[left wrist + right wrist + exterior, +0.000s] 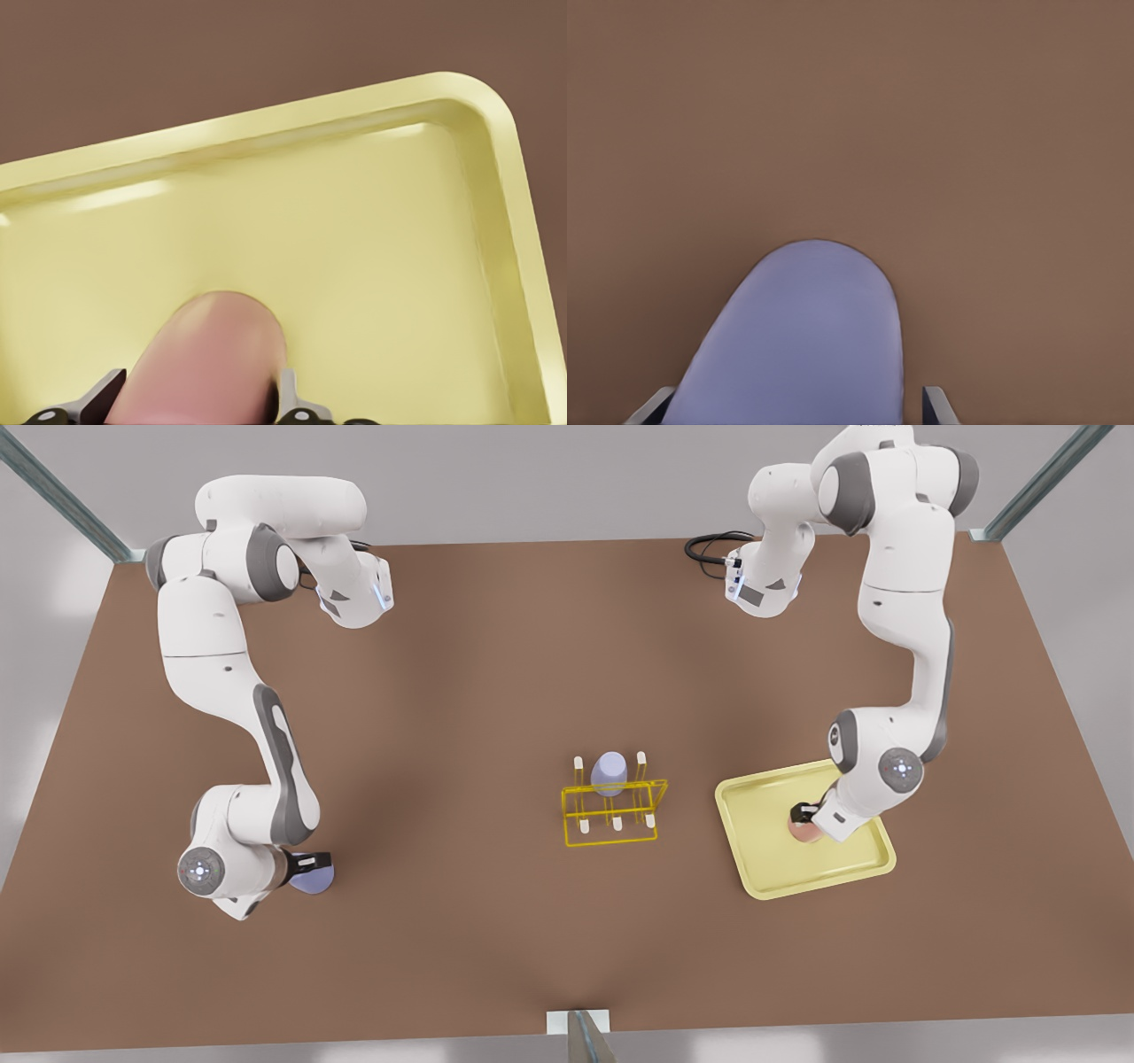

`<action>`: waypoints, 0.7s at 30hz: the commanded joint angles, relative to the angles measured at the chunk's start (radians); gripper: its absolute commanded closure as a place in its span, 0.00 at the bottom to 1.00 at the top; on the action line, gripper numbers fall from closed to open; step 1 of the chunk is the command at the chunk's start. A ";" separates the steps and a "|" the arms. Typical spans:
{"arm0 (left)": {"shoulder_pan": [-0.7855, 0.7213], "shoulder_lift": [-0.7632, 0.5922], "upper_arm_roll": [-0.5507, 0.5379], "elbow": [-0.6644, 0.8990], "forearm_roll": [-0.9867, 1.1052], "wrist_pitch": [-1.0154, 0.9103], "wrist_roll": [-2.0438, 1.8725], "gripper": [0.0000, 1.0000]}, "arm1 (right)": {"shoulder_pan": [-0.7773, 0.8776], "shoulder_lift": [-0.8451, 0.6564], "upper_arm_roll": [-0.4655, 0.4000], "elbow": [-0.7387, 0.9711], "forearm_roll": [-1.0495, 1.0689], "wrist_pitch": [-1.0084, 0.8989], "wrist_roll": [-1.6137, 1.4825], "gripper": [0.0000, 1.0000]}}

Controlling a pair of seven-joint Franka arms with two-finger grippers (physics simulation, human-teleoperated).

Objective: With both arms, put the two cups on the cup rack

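1. Pink and pale, one cup (205,359) is sitting between the fingers (100,396) of the left gripper (804,820), a finger showing on either side of its wall; the jaws are standing only as wide as the cup and appear to be clasping it.
2. Beneath those jaws the yellow tray (764,872) is lying flat on the brown table (496,646); in the front view the pink cup is sitting low over the tray's middle, though whether it is touching the floor of the tray I cannot tell.
3. Lavender in colour, the second cup (804,341) is filling the gap between the fingertips (939,407) of the right gripper (312,865), with a finger flanking each side; these jaws too are spread about a cup's width and seem to be gripping it.
4. Around that gripper bare table is showing, and the lavender cup (313,880) is sitting low at the front view's left, well apart from everything else.
5. Between the two grippers the cup rack (613,815) is standing on the table, nearer the left gripper's tray.
6. Another lavender cup (609,772) is resting on a peg at the rack's back row, away from both sets of jaws.
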 commanded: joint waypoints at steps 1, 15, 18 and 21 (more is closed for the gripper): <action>0.001 0.009 0.000 0.000 0.001 0.028 -0.019 0.12 | 0.001 -0.001 0.001 0.000 0.003 0.010 -0.002 0.00; 0.001 -0.016 -0.003 0.000 -0.005 0.008 -0.028 0.20 | 0.001 0.002 0.005 0.004 0.026 0.007 -0.003 0.15; -0.022 -0.086 -0.006 0.008 -0.005 -0.094 -0.066 0.20 | 0.003 -0.001 0.008 0.008 0.033 0.001 -0.011 0.15; -0.045 -0.075 -0.055 0.138 -0.003 -0.262 -0.149 0.20 | -0.002 -0.004 0.037 0.011 0.033 -0.001 -0.015 0.15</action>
